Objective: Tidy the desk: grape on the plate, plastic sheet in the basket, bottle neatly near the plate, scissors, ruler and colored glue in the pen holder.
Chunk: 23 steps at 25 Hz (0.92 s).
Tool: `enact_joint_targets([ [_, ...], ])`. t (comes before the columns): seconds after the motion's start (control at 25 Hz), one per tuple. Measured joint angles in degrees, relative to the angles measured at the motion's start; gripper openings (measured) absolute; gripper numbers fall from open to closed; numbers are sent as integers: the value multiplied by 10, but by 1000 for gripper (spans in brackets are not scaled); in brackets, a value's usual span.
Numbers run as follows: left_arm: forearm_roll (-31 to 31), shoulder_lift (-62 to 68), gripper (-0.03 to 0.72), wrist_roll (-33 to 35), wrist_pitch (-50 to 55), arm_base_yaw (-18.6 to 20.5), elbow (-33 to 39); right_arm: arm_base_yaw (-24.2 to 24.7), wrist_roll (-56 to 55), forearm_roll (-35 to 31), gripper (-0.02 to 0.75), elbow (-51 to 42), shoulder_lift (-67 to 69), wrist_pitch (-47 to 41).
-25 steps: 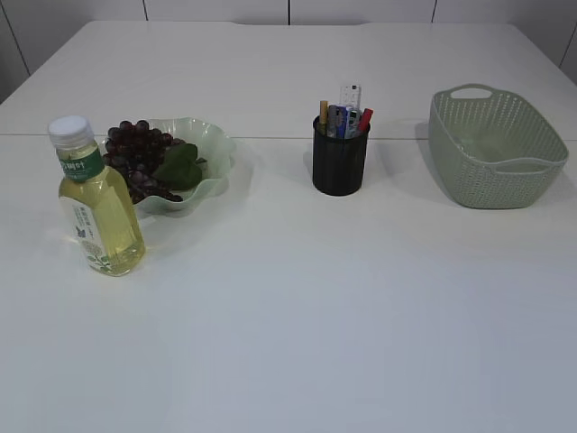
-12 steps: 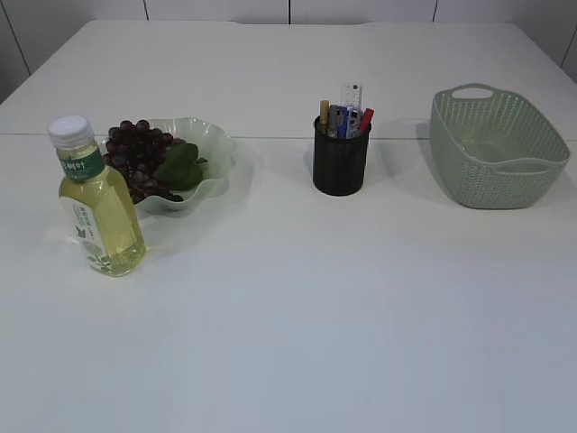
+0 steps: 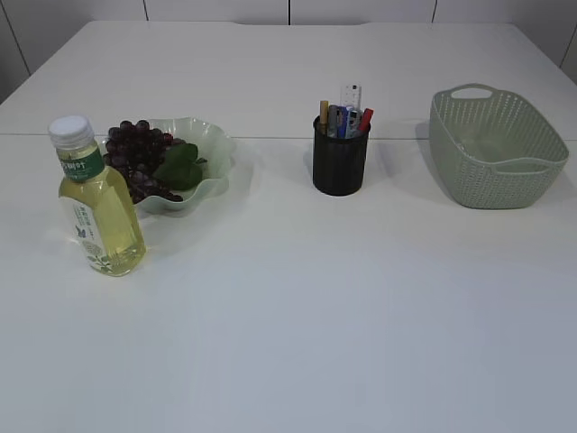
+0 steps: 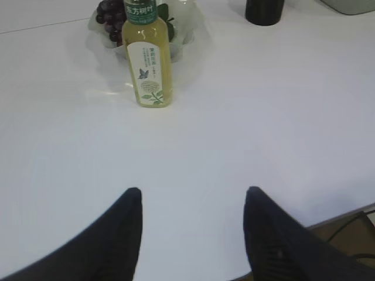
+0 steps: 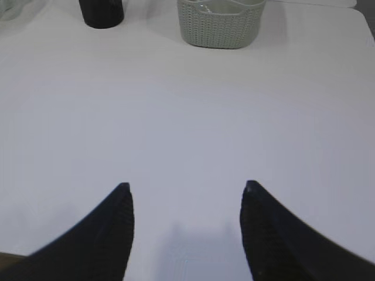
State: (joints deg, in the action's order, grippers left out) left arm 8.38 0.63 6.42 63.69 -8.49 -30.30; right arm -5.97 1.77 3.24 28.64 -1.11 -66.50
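Observation:
The bottle (image 3: 97, 209) of yellow drink stands upright at the left, just in front of the pale green plate (image 3: 215, 149) holding dark grapes (image 3: 135, 158). The black pen holder (image 3: 341, 162) in the middle holds a ruler (image 3: 351, 95) and several colored sticks; scissors cannot be made out. The green basket (image 3: 494, 149) stands at the right, with something clear and faint inside. Neither gripper shows in the exterior view. My left gripper (image 4: 192, 196) is open over bare table, well short of the bottle (image 4: 149, 58). My right gripper (image 5: 186, 190) is open and empty, far from the basket (image 5: 221, 20).
The white table's near edge shows at the bottom right of the left wrist view, with cables (image 4: 345, 234) below it. The pen holder (image 5: 101, 12) stands at the top left of the right wrist view.

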Motion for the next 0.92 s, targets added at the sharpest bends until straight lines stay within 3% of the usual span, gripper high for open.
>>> enact_joint_targets([
  [0.16, 0, 0, 404, 0, 0, 21, 0, 16, 0, 0, 457, 0, 0, 0],
  [0.92, 0, 0, 383, 0, 0, 21, 0, 16, -1, 0, 457, 0, 0, 0],
])
